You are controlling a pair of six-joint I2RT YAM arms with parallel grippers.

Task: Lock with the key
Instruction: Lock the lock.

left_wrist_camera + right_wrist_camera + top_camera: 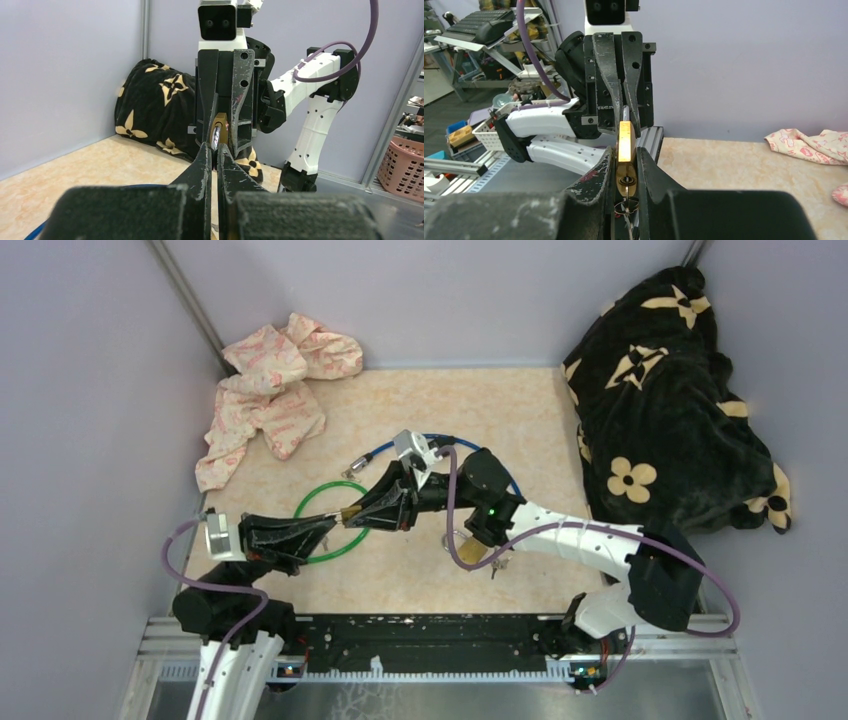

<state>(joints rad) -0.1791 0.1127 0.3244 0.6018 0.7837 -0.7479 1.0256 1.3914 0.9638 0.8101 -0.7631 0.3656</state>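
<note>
Right gripper (625, 152) clamps the brass padlock (625, 142) between its fingers to brace it, while left gripper (214, 150), pressed together directly ahead, pinches the padlock's silver shackle.

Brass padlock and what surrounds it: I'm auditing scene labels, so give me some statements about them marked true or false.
1. The right gripper clamps the brass padlock. True.
2. The padlock lies flat on the beige table. False: both grippers hold it up.
3. The green cable loop lies on the table near the left gripper. True.
4. The pink patterned cloth covers the padlock. False: it lies crumpled in the far left corner.
5. The black flowered blanket sits on the left. False: on the right.
</note>
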